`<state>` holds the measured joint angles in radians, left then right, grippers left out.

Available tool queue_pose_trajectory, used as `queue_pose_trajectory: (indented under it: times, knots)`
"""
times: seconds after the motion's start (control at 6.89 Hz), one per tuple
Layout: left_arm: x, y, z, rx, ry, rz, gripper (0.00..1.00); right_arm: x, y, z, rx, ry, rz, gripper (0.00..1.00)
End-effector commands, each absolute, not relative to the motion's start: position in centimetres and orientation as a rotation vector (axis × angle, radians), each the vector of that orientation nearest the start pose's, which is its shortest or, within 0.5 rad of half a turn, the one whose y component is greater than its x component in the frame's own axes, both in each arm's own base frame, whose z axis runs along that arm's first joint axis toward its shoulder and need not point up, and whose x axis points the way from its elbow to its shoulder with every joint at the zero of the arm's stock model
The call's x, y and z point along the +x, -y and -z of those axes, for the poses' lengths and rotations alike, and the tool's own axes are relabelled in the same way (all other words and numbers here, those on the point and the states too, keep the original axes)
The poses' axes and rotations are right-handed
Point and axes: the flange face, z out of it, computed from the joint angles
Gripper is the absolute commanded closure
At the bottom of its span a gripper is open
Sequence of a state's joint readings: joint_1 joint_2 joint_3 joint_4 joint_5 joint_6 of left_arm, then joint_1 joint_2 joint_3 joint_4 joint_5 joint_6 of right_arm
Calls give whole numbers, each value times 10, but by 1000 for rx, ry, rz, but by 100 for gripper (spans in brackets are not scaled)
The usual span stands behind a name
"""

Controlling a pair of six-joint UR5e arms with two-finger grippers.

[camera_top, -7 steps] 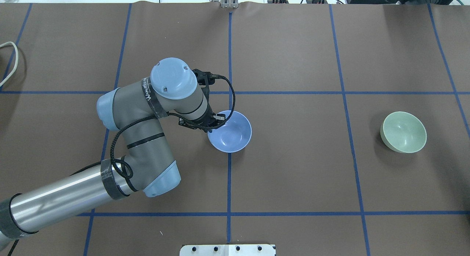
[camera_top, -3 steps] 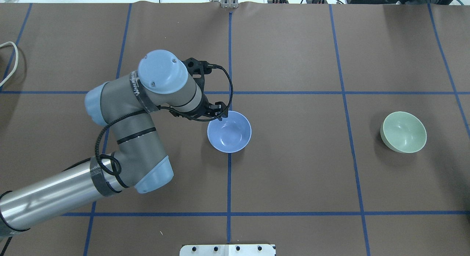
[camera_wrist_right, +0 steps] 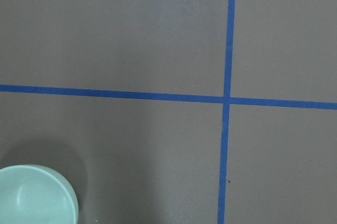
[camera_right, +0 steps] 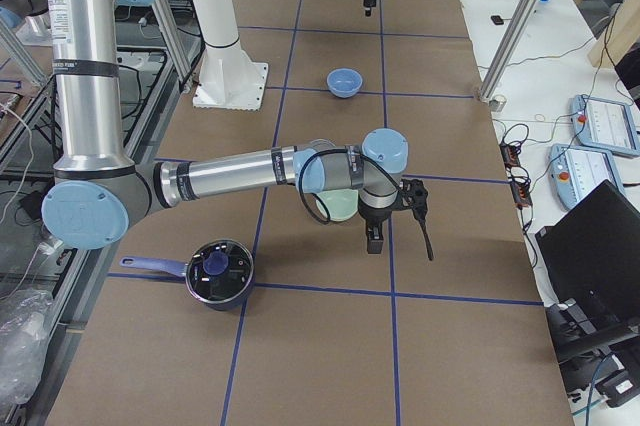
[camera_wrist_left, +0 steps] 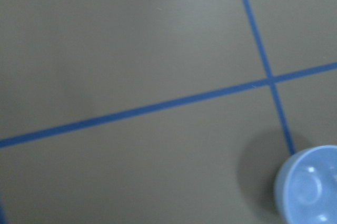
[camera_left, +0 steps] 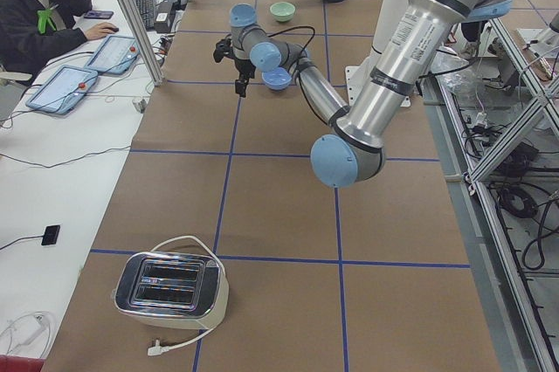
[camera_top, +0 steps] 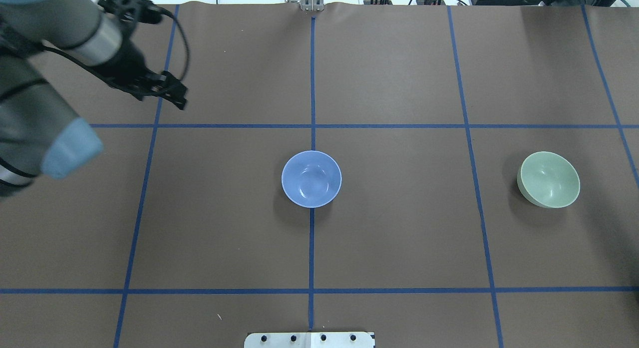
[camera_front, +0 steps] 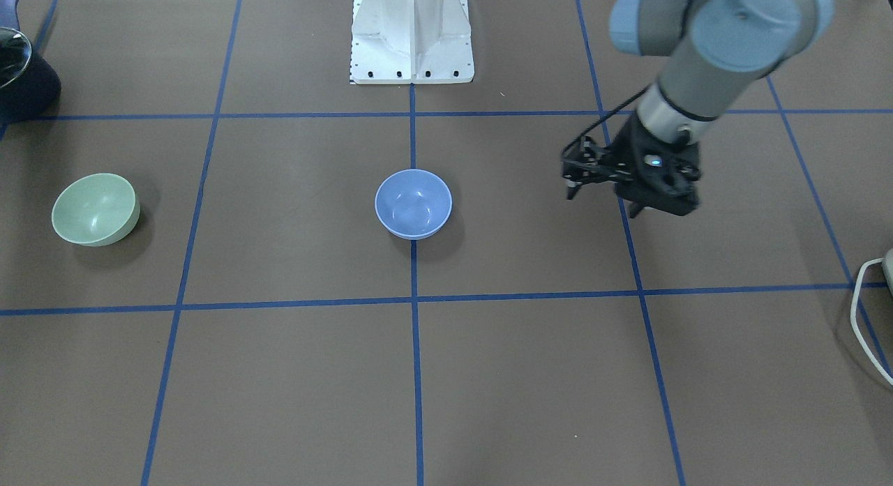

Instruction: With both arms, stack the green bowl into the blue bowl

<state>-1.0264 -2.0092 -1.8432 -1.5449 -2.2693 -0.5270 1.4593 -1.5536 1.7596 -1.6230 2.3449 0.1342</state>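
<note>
The blue bowl (camera_top: 311, 178) stands upright and alone at the table's middle; it also shows in the front view (camera_front: 413, 203) and at the lower right of the left wrist view (camera_wrist_left: 308, 187). The green bowl (camera_top: 549, 179) stands far to its right, also in the front view (camera_front: 95, 208) and the right wrist view (camera_wrist_right: 34, 195). My left gripper (camera_top: 180, 99) is raised at the far left, well away from the blue bowl, open and empty. My right gripper (camera_right: 374, 241) shows only in the exterior right view, hanging beside the green bowl (camera_right: 340, 206); I cannot tell whether it is open.
A dark pot with a glass lid (camera_right: 215, 271) sits near the table's right end. A toaster (camera_left: 170, 289) with a white cord sits at the left end. The white pedestal (camera_front: 411, 33) stands at the near edge. Blue tape lines grid the brown table.
My left gripper has let go of the blue bowl's rim and swung up and away to the far left. The blue bowl has settled level in the same place. The green bowl has not moved.
</note>
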Motion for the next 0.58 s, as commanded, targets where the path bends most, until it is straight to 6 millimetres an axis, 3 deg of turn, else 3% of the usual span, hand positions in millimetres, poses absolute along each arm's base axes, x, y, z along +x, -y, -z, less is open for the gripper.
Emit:
queue_pose_trajectory:
  times: [0.0, 0.15, 0.29, 0.44]
  knots:
    - [61, 558, -419, 267, -825, -285, 2, -28, 509, -537, 37, 817, 40, 0]
    - [-2, 555, -467, 233, -793, -235, 2, -57, 511, -534, 49, 827, 33, 0]
    - [-52, 542, -500, 197, -769, -184, 1, -85, 508, -531, 54, 834, 0, 0]
    - [-84, 515, -553, 193, -759, -260, 1, -113, 505, -532, 76, 792, -11, 0]
